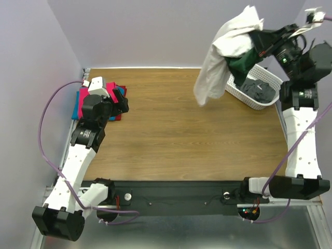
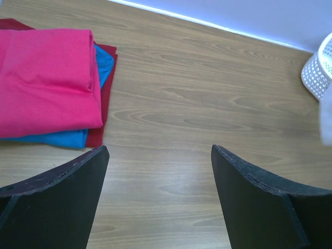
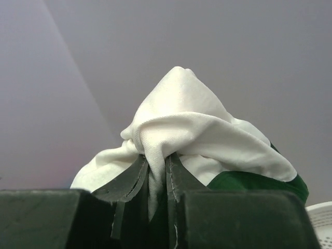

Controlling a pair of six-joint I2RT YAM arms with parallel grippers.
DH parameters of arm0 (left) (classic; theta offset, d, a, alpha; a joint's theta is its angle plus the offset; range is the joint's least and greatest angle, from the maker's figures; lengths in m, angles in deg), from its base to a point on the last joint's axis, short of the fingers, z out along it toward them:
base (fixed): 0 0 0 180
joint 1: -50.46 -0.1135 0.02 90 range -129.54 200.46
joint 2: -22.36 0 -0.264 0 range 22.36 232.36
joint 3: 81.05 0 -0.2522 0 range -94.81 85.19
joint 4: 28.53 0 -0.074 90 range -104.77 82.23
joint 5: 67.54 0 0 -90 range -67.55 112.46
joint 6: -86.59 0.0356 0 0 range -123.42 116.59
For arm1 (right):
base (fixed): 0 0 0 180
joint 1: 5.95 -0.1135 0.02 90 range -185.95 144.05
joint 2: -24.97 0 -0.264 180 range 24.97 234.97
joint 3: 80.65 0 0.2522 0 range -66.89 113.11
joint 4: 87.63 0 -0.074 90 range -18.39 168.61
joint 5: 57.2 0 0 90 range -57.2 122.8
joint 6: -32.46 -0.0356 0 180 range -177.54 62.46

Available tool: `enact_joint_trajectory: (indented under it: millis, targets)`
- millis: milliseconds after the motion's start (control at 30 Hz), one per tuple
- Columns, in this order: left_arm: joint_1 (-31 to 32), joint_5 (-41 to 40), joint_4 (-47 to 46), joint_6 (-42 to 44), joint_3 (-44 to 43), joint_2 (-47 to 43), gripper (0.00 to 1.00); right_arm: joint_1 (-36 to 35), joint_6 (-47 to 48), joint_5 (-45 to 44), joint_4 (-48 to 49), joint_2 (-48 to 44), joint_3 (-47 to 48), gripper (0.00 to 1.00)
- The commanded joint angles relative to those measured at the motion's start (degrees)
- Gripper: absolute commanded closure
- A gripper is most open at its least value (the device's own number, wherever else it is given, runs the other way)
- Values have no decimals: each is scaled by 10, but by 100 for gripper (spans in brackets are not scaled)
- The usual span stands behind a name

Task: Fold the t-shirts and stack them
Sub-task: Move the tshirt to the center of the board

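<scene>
The white shirt [image 1: 224, 52] with dark green sleeves is clenched in the right pincer [image 3: 155, 165], a bunched ridge of cloth pinched between the closed jaws; the rest is draped over and below that pincer, hung clear of the table [image 1: 181, 135] and just beside the basket [image 1: 236, 89]. The cloth is judged soft, light and limp; no shape will be kept, so it must be spread flat before any fold. A hold at a shoulder seam or hem corner is advised rather than the present mid-cloth bunch. The left pincer [image 2: 160, 151] is released, with nothing between its jaws; the folded stack [image 2: 46, 78], pink over blue over red, is seen ahead and to its left. Dark clothes [image 1: 259, 89] are seen in the basket, below the right pincer.
</scene>
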Motion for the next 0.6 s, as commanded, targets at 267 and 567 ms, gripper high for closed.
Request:
enact_joint_trajectory:
  millis: [267,567]
  targets:
    - [29,-104,-38,-66,-19,-8,11,-360,43,-224,71,40,-227,81]
    - [164,-178,-82,-86,8,83,11,-364,12,-479,-39,31,-453,8]
